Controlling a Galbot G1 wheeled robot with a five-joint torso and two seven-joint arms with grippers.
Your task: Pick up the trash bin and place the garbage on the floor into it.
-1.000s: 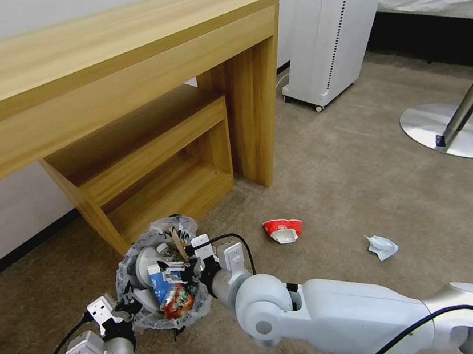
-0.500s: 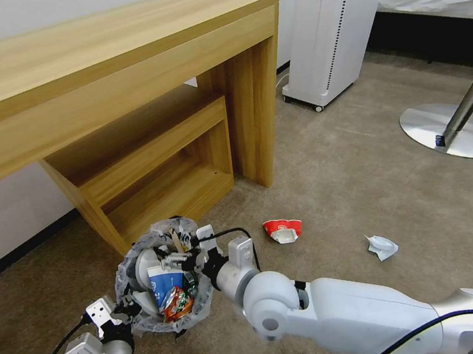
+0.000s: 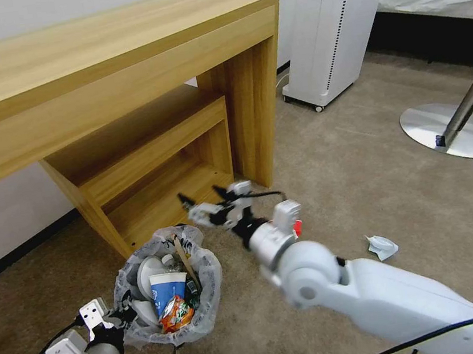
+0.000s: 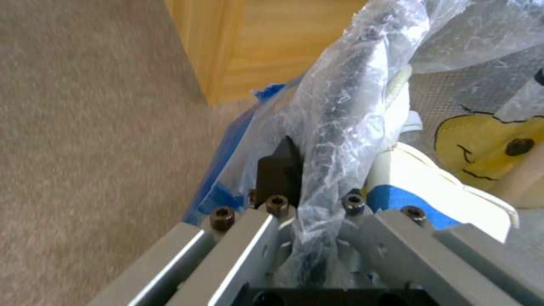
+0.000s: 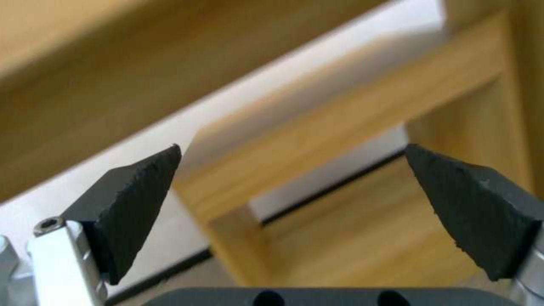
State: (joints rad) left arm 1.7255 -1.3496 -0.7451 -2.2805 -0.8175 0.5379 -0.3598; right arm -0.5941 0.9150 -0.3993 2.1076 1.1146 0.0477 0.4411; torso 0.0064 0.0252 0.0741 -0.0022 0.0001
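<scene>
A beige short-pile carpet (image 3: 364,184) covers the floor of a room with a light wooden desk (image 3: 91,74) against the wall, a lower wooden shelf unit (image 3: 161,169) tucked under it, a white tower appliance (image 3: 333,27) on castors beyond, and a round metal table base (image 3: 455,133) to the right. The trash bin (image 3: 169,285), lined with a crinkly clear bag bunched over its rim, sits just in front of the shelf unit's near corner, filled with litter: a blue-and-white paper cup (image 3: 167,289), a red-orange wrapper (image 3: 176,316) and a wooden stick (image 3: 184,258) leaning upright. The left gripper (image 3: 124,317) is at the bin's near-left rim, its jaws clamped on the bag-covered rim, as the left wrist view shows with one dark fingertip (image 4: 280,170) pressed against the plastic. The right gripper (image 3: 205,201) hangs above the carpet between the bin and the shelf unit, jaws spread wide apart and holding nothing. On the carpet a crumpled white wrapper (image 3: 382,246) lies well to the right of the bin, and a bit of red paper (image 3: 298,228) peeks out beside the right wrist.
</scene>
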